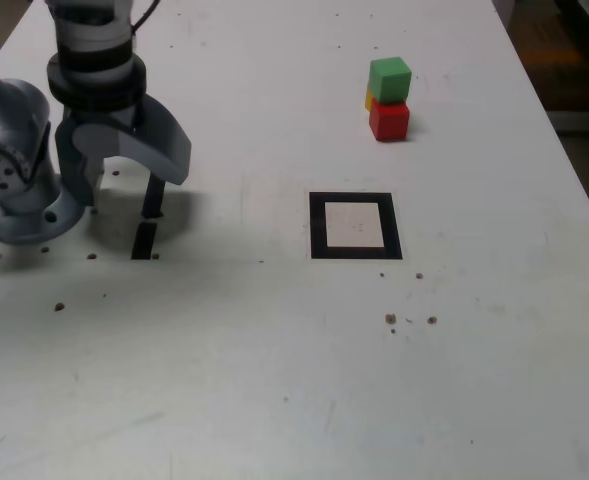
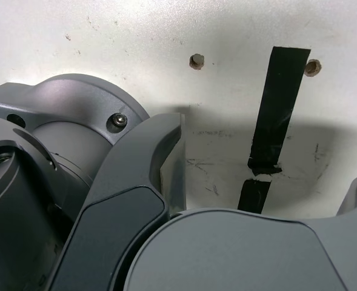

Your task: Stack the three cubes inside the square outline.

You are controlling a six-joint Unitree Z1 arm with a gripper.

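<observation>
The three cubes huddle at the far right of the table in the exterior view: the green cube (image 1: 389,78), the red cube (image 1: 389,121) just beneath it, and the yellow cube (image 1: 368,98) peeking out on their left. The green one rests on the red one. The square outline (image 1: 317,226), black with a white centre, lies nearer the front and has nothing in it. My gripper (image 1: 124,185) (image 2: 266,157) hangs far to the exterior view's left, pointing down at the table, open and holding nothing.
Two short black strips (image 1: 146,240) (image 2: 284,103) lie under the gripper. The arm's grey base (image 1: 9,185) stands at the exterior view's left edge. Small brown specks (image 1: 391,319) dot the white tabletop. The table's right edge (image 1: 574,170) runs past the cubes.
</observation>
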